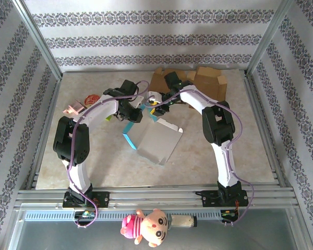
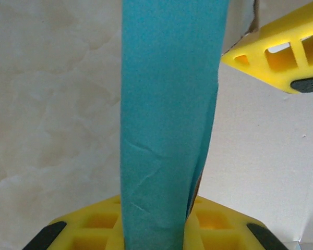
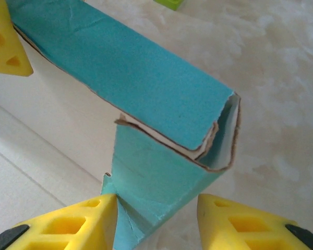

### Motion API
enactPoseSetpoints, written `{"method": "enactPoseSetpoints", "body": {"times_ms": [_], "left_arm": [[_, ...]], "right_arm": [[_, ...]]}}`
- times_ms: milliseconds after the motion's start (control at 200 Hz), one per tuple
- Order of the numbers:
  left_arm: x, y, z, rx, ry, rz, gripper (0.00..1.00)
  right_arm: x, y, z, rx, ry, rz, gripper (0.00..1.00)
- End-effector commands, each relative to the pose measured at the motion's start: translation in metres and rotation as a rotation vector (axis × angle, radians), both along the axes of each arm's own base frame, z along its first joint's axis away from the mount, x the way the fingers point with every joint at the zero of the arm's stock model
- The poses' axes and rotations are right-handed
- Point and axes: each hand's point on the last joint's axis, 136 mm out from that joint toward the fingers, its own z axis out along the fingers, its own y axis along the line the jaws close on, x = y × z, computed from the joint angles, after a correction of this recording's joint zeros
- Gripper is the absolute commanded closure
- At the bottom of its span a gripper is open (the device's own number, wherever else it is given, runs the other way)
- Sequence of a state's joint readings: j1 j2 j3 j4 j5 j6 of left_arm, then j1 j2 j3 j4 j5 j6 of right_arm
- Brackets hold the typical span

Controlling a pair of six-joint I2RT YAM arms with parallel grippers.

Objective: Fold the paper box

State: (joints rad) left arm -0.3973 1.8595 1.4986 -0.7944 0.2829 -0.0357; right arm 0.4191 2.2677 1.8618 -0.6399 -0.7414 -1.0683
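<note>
The paper box (image 1: 157, 139), teal outside and white inside, lies partly folded at the table's middle. My left gripper (image 1: 132, 115) sits at its far left corner. In the left wrist view the left gripper (image 2: 156, 221) is shut on an upright teal flap (image 2: 167, 104). My right gripper (image 1: 155, 102) reaches the box's far edge. In the right wrist view a doubled-over teal flap (image 3: 146, 172) stands between the fingers of the right gripper (image 3: 156, 211). Its left finger (image 3: 73, 226) touches the flap, while the right finger (image 3: 250, 224) stands apart from it. That gripper is open.
Brown cardboard boxes (image 1: 201, 80) lie at the back of the table. A pink item (image 1: 73, 108), a red round item (image 1: 91, 98) and a small green piece (image 1: 108, 119) sit at the left. A doll (image 1: 146, 227) rests below the front rail.
</note>
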Motion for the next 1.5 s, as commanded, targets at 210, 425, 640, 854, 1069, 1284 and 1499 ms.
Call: {"method": "enactPoseSetpoints", "body": {"times_ms": [210, 425, 640, 854, 1069, 1284, 1499], "left_arm": [[0.003, -0.025, 0.005, -0.089, -0.02, -0.025, 0.69], [0.006, -0.031, 0.025, -0.239, -0.057, 0.012, 0.61], [0.004, -0.043, 0.037, -0.363, -0.073, 0.011, 0.6], [0.008, -0.035, 0.047, -0.405, -0.111, 0.058, 0.44], [-0.004, -0.008, 0.071, -0.366, -0.171, 0.181, 0.23], [-0.045, 0.021, 0.12, -0.459, -0.271, 0.34, 0.1], [-0.084, 0.091, 0.142, -0.566, -0.316, 0.646, 0.13]], "right_arm": [[-0.04, 0.028, -0.015, 0.03, 0.003, 0.138, 0.58], [-0.031, 0.029, -0.025, -0.025, -0.033, 0.083, 0.64], [-0.015, 0.042, -0.016, 0.019, -0.037, 0.004, 0.8], [0.001, 0.046, -0.012, 0.021, -0.008, -0.116, 0.97], [0.017, 0.041, -0.005, 0.04, 0.049, -0.285, 1.0], [0.011, 0.034, 0.016, 0.049, 0.179, -0.459, 1.0], [-0.039, -0.017, 0.034, -0.291, -0.003, -0.344, 1.0]]}}
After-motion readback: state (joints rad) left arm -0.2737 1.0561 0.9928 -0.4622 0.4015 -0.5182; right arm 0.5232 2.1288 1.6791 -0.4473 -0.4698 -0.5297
